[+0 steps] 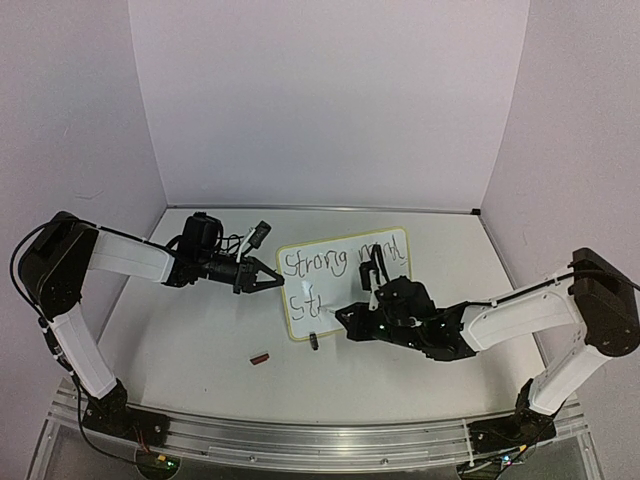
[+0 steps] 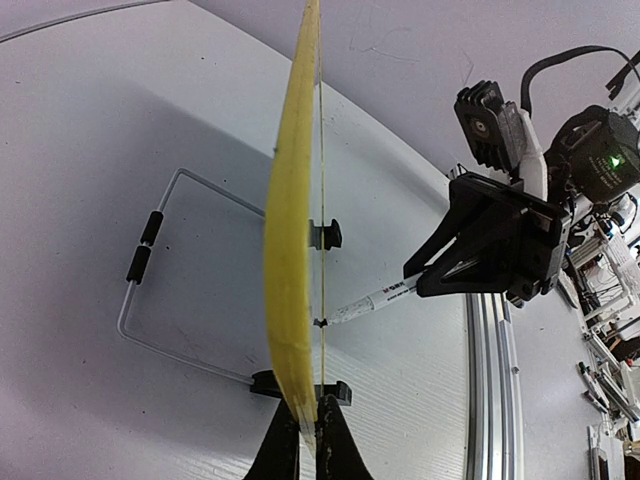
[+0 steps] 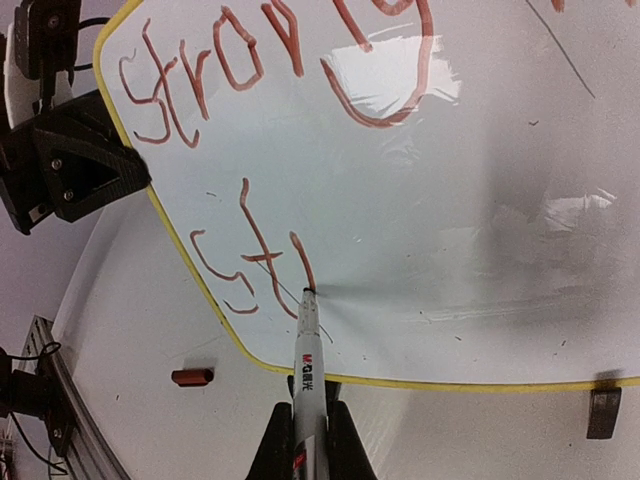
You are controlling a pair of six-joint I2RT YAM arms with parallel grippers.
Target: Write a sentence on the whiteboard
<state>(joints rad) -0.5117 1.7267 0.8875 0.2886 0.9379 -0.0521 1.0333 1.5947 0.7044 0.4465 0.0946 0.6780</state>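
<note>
The whiteboard [image 1: 350, 290] stands tilted at the table's middle, with a pale-yellow frame. The sentence [image 1: 312, 263] reads "Strong mind" on the top line, and "St" plus one more stroke [image 3: 247, 215] on the second line, in reddish-brown ink. My left gripper [image 1: 272, 281] is shut on the board's left edge; in the left wrist view [image 2: 308, 432] the board [image 2: 290, 250] shows edge-on. My right gripper [image 3: 310, 440] is shut on a white marker [image 3: 308, 360]. The marker's tip touches the board [image 3: 450, 200] at the foot of the newest stroke.
A red marker cap [image 1: 261, 358] lies on the table in front of the board's left corner and also shows in the right wrist view [image 3: 191, 377]. The wire stand [image 2: 150, 300] reaches out behind the board. Black clips [image 3: 603, 412] hold the bottom edge. An aluminium rail [image 1: 300, 440] runs along the near table edge.
</note>
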